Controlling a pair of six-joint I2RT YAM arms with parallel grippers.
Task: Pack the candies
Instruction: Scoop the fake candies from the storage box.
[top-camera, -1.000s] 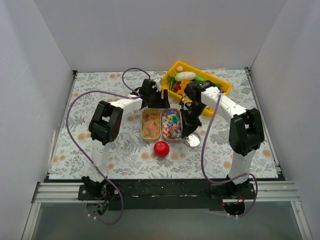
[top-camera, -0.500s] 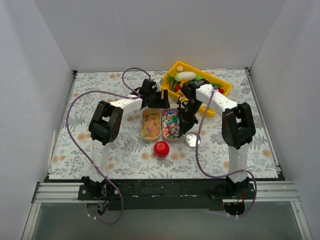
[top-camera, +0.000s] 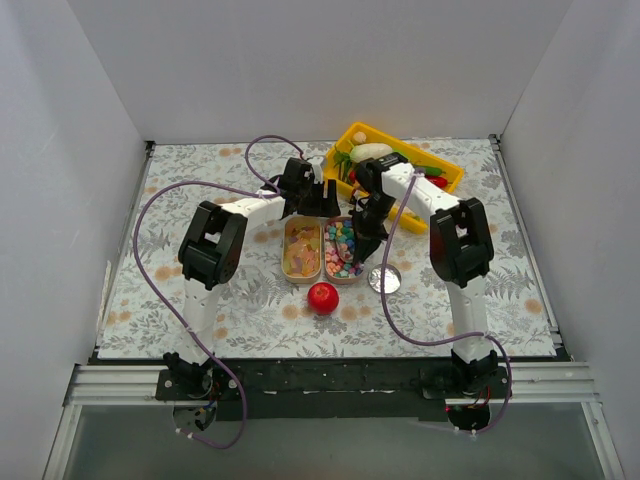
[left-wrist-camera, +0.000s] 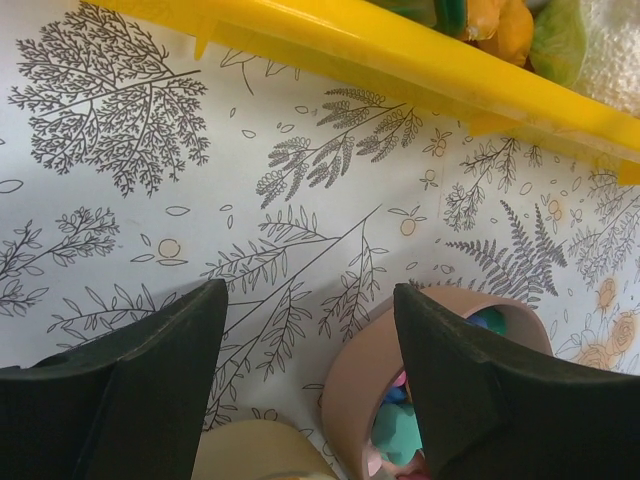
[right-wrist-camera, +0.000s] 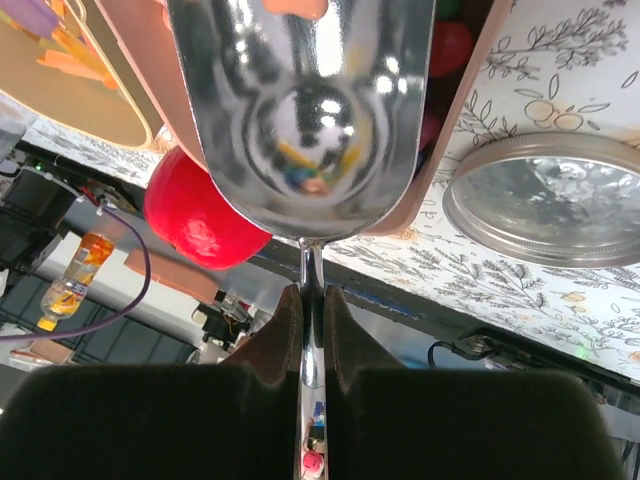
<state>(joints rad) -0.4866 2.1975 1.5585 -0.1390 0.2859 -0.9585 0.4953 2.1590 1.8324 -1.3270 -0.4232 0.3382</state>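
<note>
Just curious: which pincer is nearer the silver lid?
Right. The right pincer, gripping a scoop, hovers beside the lid; the left pincer sits at the tubs' far end.

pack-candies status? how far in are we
Done: both oval tubs hold candy, amber gummies in the left tub, mixed-colour candies in the right tub.
In hand: right gripper shut on the metal scoop handle, bowl over the right tub; loaded or not, cannot tell. Left gripper open, empty, at the tubs' far ends.
Left: tubs uncovered; round metal lid lies on the table beside them.

plain white walls (top-camera: 300, 60) enclose a table (top-camera: 525, 190) under a grey leaf-print cloth (top-camera: 130, 285), evenly lit.
</note>
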